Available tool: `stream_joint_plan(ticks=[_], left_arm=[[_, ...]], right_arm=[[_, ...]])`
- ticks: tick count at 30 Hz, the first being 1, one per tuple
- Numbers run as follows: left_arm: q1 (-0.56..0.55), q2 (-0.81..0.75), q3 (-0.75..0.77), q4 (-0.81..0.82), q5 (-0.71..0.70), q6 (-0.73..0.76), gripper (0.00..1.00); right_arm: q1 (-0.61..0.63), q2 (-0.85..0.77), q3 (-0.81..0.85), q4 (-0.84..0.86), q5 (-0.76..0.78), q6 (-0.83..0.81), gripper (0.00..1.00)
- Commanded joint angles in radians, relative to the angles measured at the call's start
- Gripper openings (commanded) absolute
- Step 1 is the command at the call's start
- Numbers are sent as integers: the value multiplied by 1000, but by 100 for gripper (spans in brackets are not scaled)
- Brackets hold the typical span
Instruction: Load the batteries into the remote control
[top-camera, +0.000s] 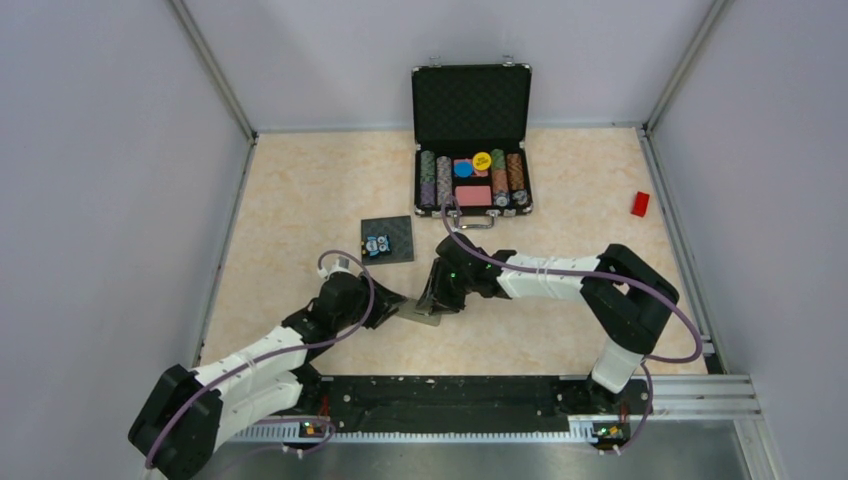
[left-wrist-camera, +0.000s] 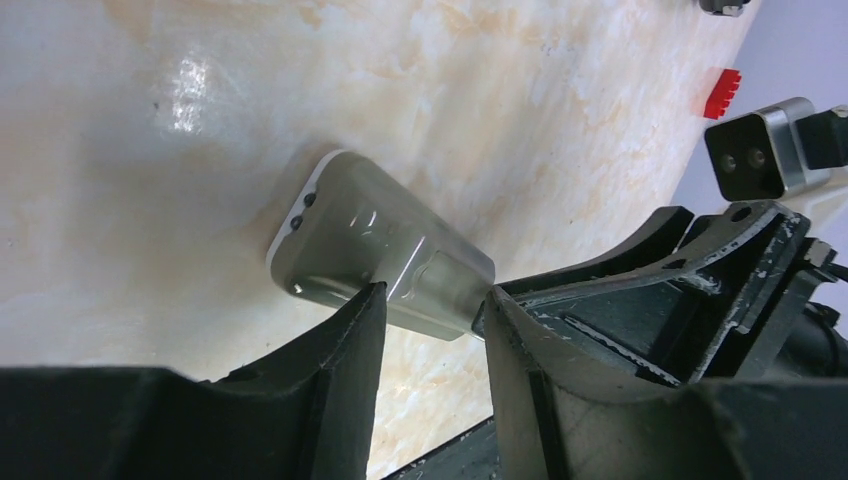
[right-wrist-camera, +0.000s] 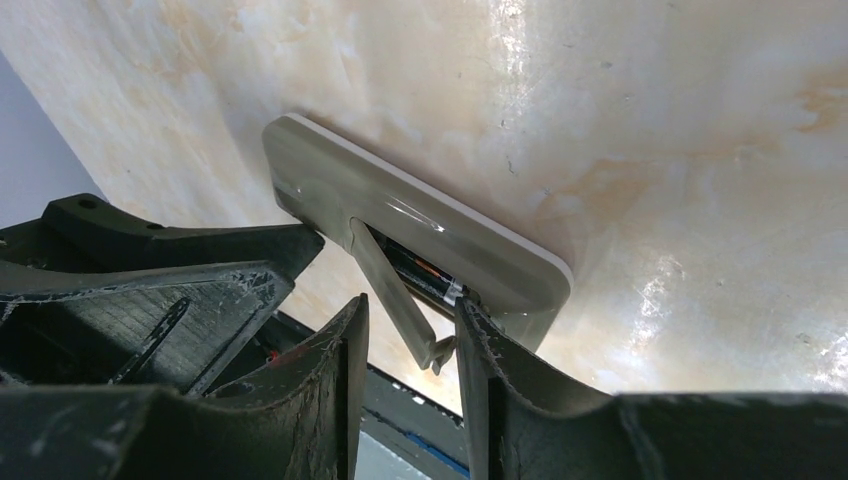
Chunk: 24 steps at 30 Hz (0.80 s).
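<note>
The remote control (top-camera: 421, 314) is grey back up between my two grippers. In the left wrist view my left gripper (left-wrist-camera: 430, 295) has its fingertips part open just over the remote's (left-wrist-camera: 380, 235) near long side. In the right wrist view the remote (right-wrist-camera: 330, 180) has its battery cover (right-wrist-camera: 395, 290) swung open and hanging between the fingers of my right gripper (right-wrist-camera: 412, 310). The cover's clip touches only the right finger (right-wrist-camera: 480, 350). A dark battery (right-wrist-camera: 425, 275) with a metallic end lies in the open compartment. A second battery is hidden. In the top view my left gripper (top-camera: 392, 305) and right gripper (top-camera: 437, 300) meet over the remote.
An open black case of poker chips (top-camera: 472, 140) stands at the back. A black square pad (top-camera: 386, 240) with a small blue item lies left of it. A red block (top-camera: 640, 203) lies far right. The black base rail (top-camera: 450, 395) runs along the near edge.
</note>
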<state>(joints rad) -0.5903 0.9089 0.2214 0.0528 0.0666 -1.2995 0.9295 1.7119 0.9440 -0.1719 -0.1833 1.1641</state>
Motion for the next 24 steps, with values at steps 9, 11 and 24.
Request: stream_joint_plan(ticks=[9, 11, 24], left_arm=[[4, 13, -35, 55, -7, -4, 46], [4, 11, -36, 53, -10, -4, 46], [4, -5, -37, 41, -16, -7, 46]], right_arm=[[24, -22, 39, -103, 49, 13, 40], [24, -28, 38, -114, 56, 17, 41], [23, -100, 9, -161, 84, 25, 41]])
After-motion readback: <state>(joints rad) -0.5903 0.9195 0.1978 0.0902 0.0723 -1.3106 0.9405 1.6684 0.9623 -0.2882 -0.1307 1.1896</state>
